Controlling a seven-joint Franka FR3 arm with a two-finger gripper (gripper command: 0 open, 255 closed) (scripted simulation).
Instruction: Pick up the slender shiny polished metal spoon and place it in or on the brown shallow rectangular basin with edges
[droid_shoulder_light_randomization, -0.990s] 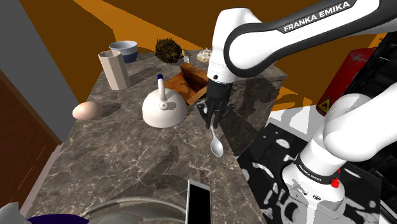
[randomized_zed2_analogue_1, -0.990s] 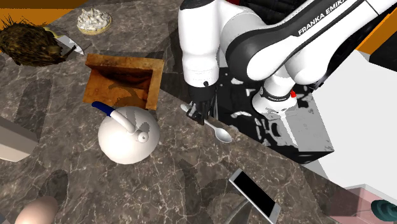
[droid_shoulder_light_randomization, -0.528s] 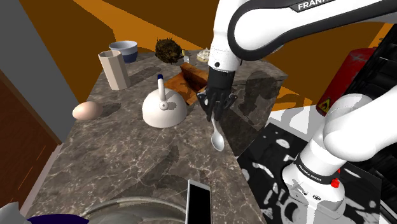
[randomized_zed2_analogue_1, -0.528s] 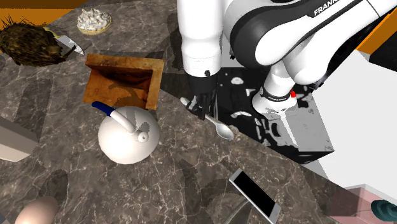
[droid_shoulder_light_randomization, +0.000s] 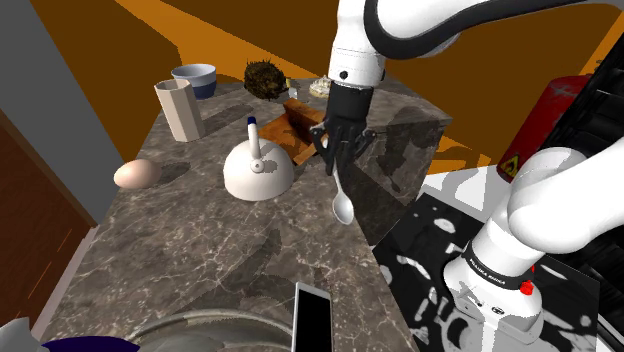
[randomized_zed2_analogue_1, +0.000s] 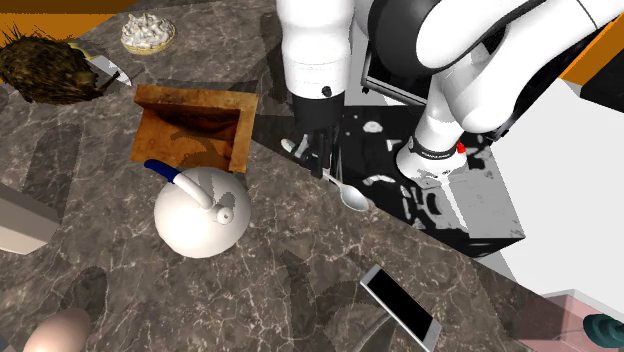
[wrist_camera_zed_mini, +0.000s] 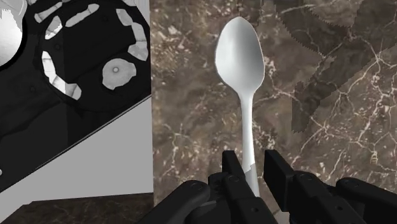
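ok so the spoon (droid_shoulder_light_randomization: 342, 200) is off the counter, pale and shiny, held roughly level with its handle pinched partway along between the black fingers of the gripper (droid_shoulder_light_randomization: 338, 160), so the jaws are closed on it. It's in the air on the stand's side of the white kettle (droid_shoulder_light_randomization: 258, 172), over the edge of the marble counter (droid_shoulder_light_randomization: 200, 250)

The brown tray (randomized_zed2_analogue_1: 190, 95) sits just past the kettle, nearly touching it, and all I can make out inside is its own brown floor with shadow on it. Further past the kettle there's a beige tumbler (droid_shoulder_light_randomization: 180, 110) and a blue and white bowl (droid_shoulder_light_randomization: 194, 78), can't see into either from here. A dark spiky ball (droid_shoulder_light_randomization: 265, 77) is back there too. An egg (droid_shoulder_light_randomization: 136, 174) lies on the kettle's far side from the arm, and a phone (droid_shoulder_light_randomization: 312, 315) lies well away from the kettle, the opposite way from the tray

The arm comes over from the stand with the last white link standing almost straight up and the hand pointing down at the counter

Compared to a second ago the hand has gone up: the spoon was already in the air then, now it's a little higher, and it hasn't drifted toward the tray. Kettle, tray, egg and phone haven't budged
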